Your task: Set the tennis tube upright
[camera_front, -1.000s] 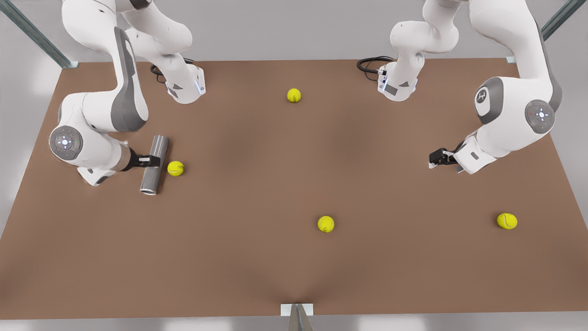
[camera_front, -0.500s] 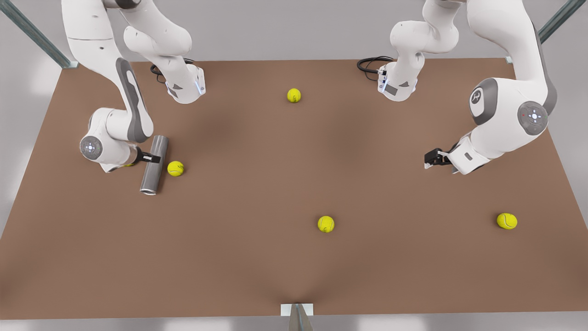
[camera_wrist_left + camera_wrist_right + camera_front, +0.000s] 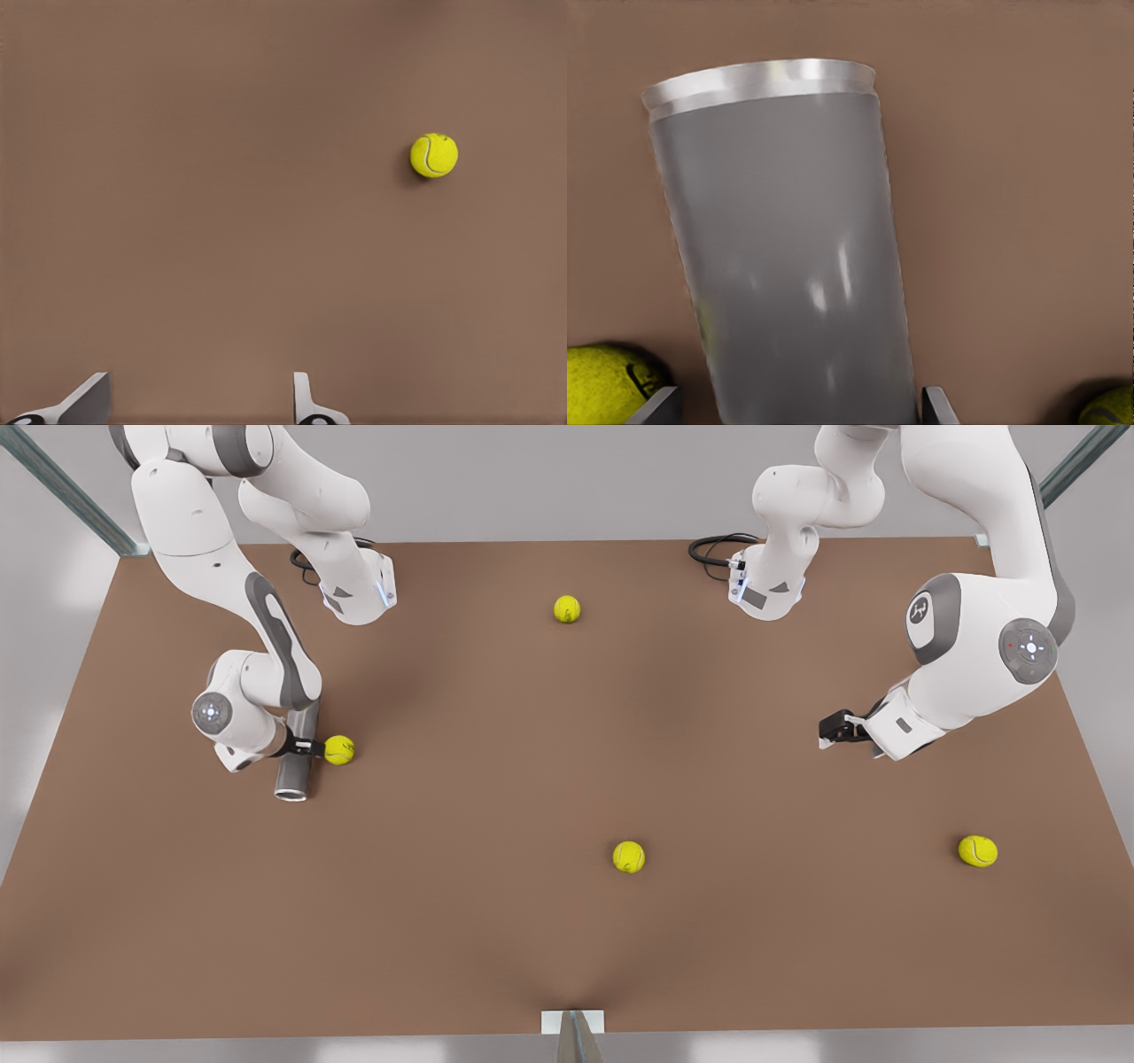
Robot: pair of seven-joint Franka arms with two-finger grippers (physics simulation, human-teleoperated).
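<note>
Both right fingers [image 3: 664, 405] straddle the lying tennis tube [image 3: 788, 266], grip seemingly unclosed; left gripper [image 3: 199, 398] hangs released.

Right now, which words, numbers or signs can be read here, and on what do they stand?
No word or number can be read.
Arm at the front view's right: a round emblem, too small to read.
Ball beside the tube: a dark mark, too blurred to read.
Right gripper astride the tube, left gripper waiting over the table: no marks.
</note>
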